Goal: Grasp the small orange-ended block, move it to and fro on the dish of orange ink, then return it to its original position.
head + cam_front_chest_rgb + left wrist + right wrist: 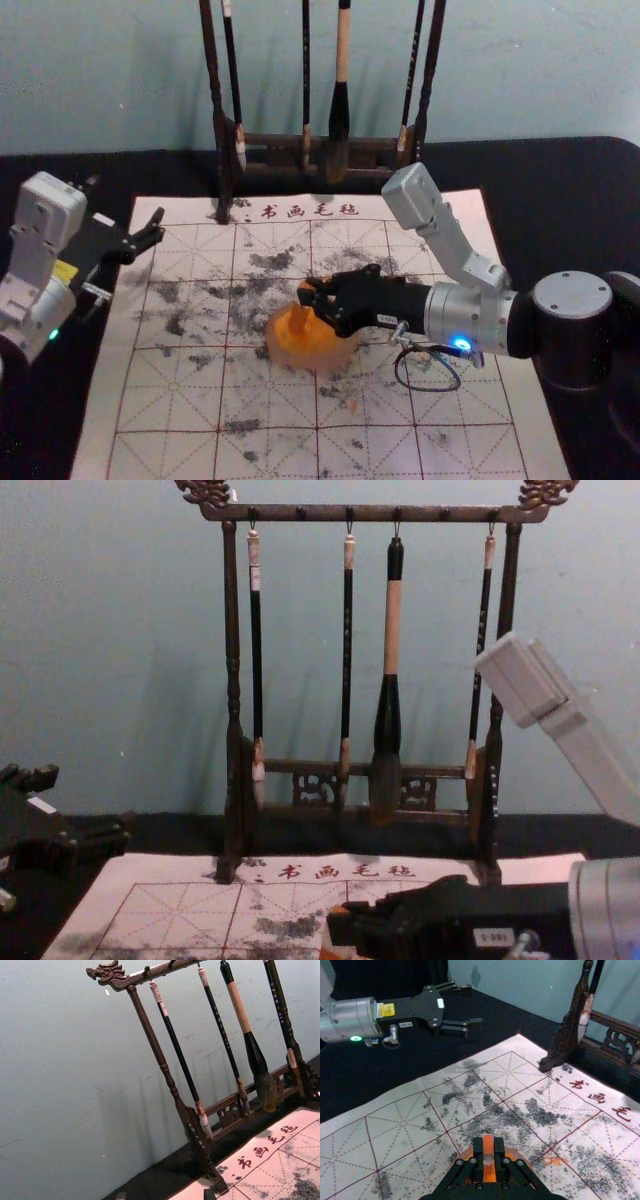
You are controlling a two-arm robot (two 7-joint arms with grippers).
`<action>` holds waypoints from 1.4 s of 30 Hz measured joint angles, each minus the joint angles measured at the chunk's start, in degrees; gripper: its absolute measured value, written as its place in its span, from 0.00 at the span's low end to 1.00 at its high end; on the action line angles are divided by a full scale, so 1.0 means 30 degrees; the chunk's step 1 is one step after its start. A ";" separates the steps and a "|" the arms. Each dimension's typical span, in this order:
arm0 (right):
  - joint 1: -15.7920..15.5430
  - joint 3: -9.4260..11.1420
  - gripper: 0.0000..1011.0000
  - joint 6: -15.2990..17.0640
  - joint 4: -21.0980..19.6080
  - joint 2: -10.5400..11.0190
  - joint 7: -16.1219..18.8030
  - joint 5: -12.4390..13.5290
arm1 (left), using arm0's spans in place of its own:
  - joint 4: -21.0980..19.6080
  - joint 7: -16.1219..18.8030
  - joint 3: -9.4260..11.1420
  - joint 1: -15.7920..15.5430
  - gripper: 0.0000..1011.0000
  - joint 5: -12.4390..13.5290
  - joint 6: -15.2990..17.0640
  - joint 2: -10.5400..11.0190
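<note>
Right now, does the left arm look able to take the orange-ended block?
Probably not: the right gripper has its fingers closed on the block over the ink dish, barring the way, though the left gripper is open.

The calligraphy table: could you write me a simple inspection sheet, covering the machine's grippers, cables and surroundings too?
Surface: gridded mat on black cloth, with dark smudges and orange marks.
Job's things: block held over the dish of orange ink; contact unclear.
Clutter: nothing seen.
Grippers: right gripper closed on the block; left gripper open, by the mat's left side.
Cables: dark loop hanging at the right wrist.
Surroundings: wooden rack with four hanging brushes; pale wall behind.
</note>
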 joint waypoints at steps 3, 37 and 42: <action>0.0088 0.0058 0.11 -0.0010 0.0170 -0.0082 -0.0077 -0.0041 | 0.0000 0.0000 0.0000 0.0001 0.99 0.0000 0.0001 0.0000; -0.0421 0.0930 0.11 -0.0062 -0.0501 0.0479 -0.0326 0.0135 | 0.0000 0.0000 -0.0001 0.0000 0.99 0.0000 0.0000 0.0000; -0.0524 0.1074 0.11 -0.0197 -0.1042 0.0757 -0.0159 0.0275 | 0.0000 0.0000 0.0000 -0.0001 0.99 0.0000 0.0000 0.0001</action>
